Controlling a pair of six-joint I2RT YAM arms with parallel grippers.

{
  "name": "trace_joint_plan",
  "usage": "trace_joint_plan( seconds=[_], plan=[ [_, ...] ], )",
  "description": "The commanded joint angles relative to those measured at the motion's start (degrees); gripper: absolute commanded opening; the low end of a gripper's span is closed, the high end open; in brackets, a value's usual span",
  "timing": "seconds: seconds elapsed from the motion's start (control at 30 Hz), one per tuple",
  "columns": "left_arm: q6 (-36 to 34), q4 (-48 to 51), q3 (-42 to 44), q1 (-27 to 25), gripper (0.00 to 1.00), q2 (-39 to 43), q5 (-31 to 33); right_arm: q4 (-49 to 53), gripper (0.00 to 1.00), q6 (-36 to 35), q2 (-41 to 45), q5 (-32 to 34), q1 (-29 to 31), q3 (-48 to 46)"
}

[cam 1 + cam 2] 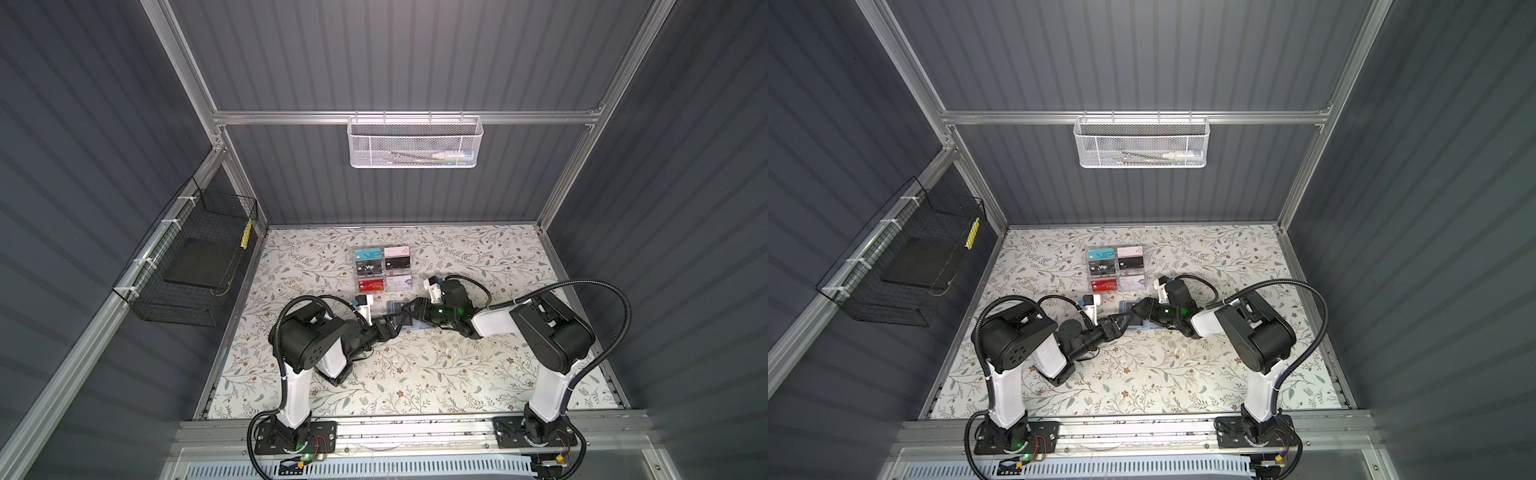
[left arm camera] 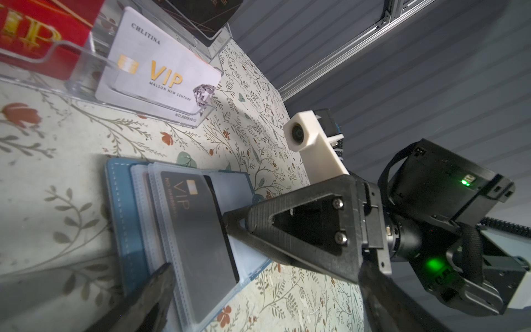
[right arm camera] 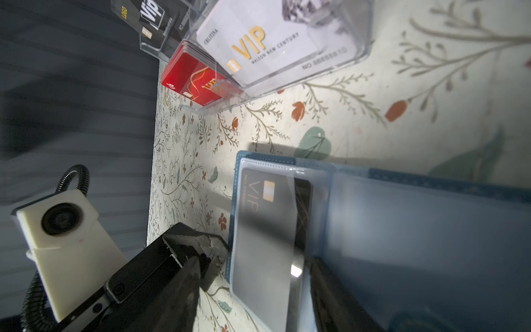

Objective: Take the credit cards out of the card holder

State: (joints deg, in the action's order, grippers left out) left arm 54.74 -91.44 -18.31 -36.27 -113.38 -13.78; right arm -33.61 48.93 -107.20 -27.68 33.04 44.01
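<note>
Nothing extracted yet: the slate-blue leather-like folding card holder lies open mid-way across the floral tabletop, clear of every edge, its thin black plastic VIP credit card mostly inside a translucent sleeve; the left gripper gapes wide, the right gripper has jaws apart astride the card.

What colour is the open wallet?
Blue. The wallet shows best in the left wrist view.

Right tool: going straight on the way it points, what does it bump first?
Probably the black plastic VIP credit card in the slate-blue folding card holder, sitting at the right tool's tip.
</note>
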Motion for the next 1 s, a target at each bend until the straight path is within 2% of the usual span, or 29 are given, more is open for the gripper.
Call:
trace_joint_plan(
  seconds=[0.0, 0.47, 0.67, 0.97],
  plan=[
    [0.7, 9.3, 2.0, 0.5, 1.0, -4.1, 0.2, 0.7, 0.61, -0.2, 0.1, -0.1, 0.5, -0.8],
    [1.4, 11.8, 2.2, 0.6, 1.0, -5.3, 1.7, -2.8, 0.57, 1.8, -2.7, 0.1, 2.2, -1.4],
    [2.4, 11.7, 4.0, 2.8, 1.0, -5.0, 2.3, -3.4, 0.56, 2.1, -2.8, 0.9, 2.2, -1.9],
    [1.4, 21.0, 2.5, 4.0, 1.0, -1.0, 1.6, -3.9, 0.53, 3.0, -3.1, 1.2, 2.3, -1.1]
  ],
)
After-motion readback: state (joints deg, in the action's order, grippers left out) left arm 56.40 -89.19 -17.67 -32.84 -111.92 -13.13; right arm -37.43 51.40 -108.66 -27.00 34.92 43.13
